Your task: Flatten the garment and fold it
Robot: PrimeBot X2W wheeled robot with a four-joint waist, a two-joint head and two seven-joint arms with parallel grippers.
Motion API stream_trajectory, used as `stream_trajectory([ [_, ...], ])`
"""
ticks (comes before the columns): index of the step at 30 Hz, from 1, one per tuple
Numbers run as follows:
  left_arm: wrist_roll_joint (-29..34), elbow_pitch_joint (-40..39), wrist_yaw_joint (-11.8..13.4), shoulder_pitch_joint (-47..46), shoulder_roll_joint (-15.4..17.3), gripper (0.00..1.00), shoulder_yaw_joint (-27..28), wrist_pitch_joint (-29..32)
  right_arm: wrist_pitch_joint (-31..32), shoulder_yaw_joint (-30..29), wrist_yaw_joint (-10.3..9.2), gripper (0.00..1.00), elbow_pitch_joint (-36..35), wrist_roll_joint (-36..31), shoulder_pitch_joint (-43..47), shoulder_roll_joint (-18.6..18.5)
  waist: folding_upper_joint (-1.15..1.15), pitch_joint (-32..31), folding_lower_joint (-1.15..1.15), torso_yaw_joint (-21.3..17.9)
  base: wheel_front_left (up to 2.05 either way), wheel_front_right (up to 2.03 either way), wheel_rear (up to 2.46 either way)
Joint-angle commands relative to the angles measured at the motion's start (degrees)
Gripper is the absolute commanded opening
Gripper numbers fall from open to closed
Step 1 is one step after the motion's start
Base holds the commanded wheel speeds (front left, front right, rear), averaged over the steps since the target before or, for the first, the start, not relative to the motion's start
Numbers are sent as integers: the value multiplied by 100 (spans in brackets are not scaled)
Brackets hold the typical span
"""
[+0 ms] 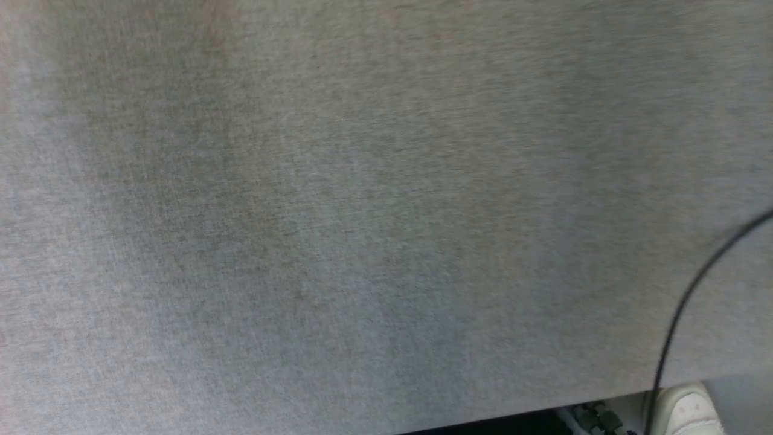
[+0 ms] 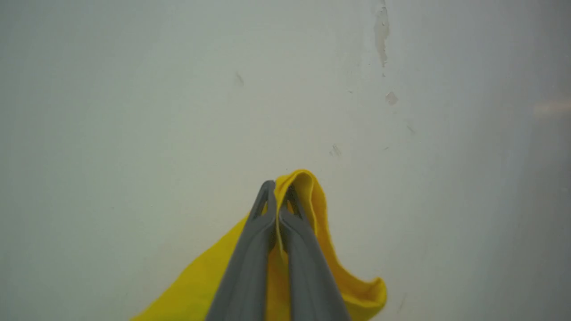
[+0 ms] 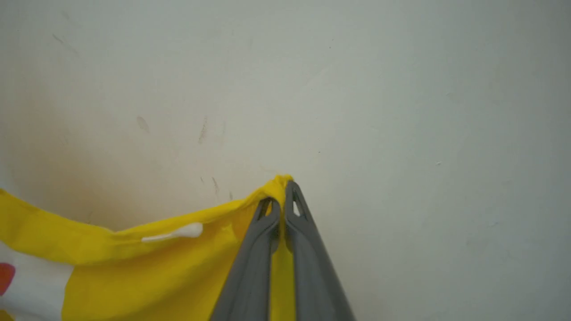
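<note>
Left gripper (image 2: 279, 189) and right gripper (image 3: 281, 196) both clamped on the yellow shirt (image 3: 156, 276)
Each points at a pale scuffed surface, a bunched fold pinched at the tips; right side shows a white patch and red dot.

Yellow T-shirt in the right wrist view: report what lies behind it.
A pale, scuffed surface shows behind the yellow T-shirt, which the right gripper pinches. The part under the cloth is hidden.
</note>
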Motion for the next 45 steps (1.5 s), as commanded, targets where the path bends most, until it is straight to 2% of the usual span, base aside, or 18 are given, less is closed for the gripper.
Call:
stream_trajectory([
  [1, -101, -84, -69, 262, 41, 0, 78, -68, -56, 86, -5, 0, -28, 7, 40, -45, 0, 363, -1, 244, 0, 0, 0],
  [6, -355, -386, -212, 849, 91, 0, 242, -122, -158, 473, -5, 0, -92, 246, 326, -219, 0, 330, -1, 310, 0, 0, 0],
  [13, -620, -978, -289, 1827, 193, 0, 305, 78, -194, 1097, -5, 0, -553, 983, 1048, -677, 0, 131, -1, 402, 0, 0, 0],
  [19, -758, -1913, -260, 3357, 407, 0, 299, 423, -85, 1452, -5, 0, -1521, 1894, 2359, -1360, 0, -207, -1, 463, 0, 0, 0],
  [25, -700, -2997, -184, 5242, 733, 0, 163, 788, 102, 1251, -5, 0, -2491, 2543, 3929, -1774, 0, -636, -1, 463, 0, 0, 0],
  [30, -736, -3757, 10, 6848, 796, 0, 151, 848, 194, 873, -5, 0, -3153, 2926, 5344, -1797, 0, -1083, -1, 502, 0, 0, 0],
  [34, -846, -4106, 134, 8003, 754, 0, 116, 881, 220, 465, -5, 0, -3514, 3082, 6483, -1634, 0, -1510, -1, 563, 0, 0, 0],
  [39, -903, -4077, 248, 9192, 777, 0, 38, 951, 343, 41, -5, 0, -3835, 3190, 7814, -1367, 0, -2051, -1, 651, 0, 0, 0],
  [45, -1268, -3876, 301, 10289, 620, 0, -5, 1037, 649, -368, -5, 0, -4037, 3126, 9232, -1112, 0, -2648, -1, 735, 0, 0, 0],
])
